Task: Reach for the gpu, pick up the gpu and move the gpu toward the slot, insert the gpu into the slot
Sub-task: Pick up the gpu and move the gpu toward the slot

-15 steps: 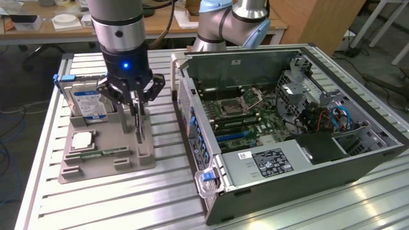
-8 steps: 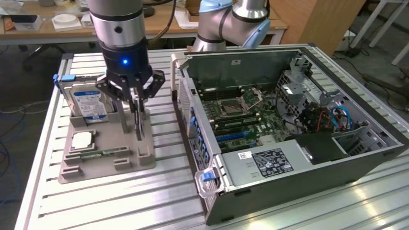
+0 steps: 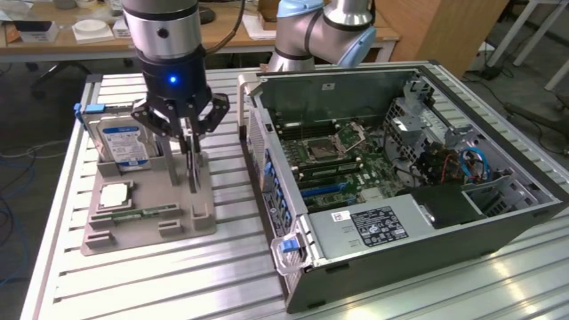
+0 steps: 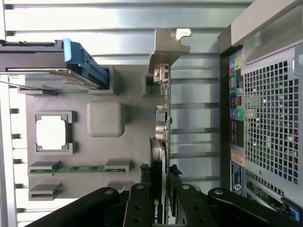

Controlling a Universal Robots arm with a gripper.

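One slatted table (image 3: pixel 178 280), gpu (image 4: pixel 160 142), desk (image 3: pixel 222 41) behind

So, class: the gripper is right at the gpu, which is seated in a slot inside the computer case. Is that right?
No. The gripper is right at the gpu, but the gpu is held above the grey holder beside the computer case, not in a slot inside it. The exterior view shows this.

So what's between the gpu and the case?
Only bare table. In the wrist view, nothing but open slats runs from the gpu across to the case.
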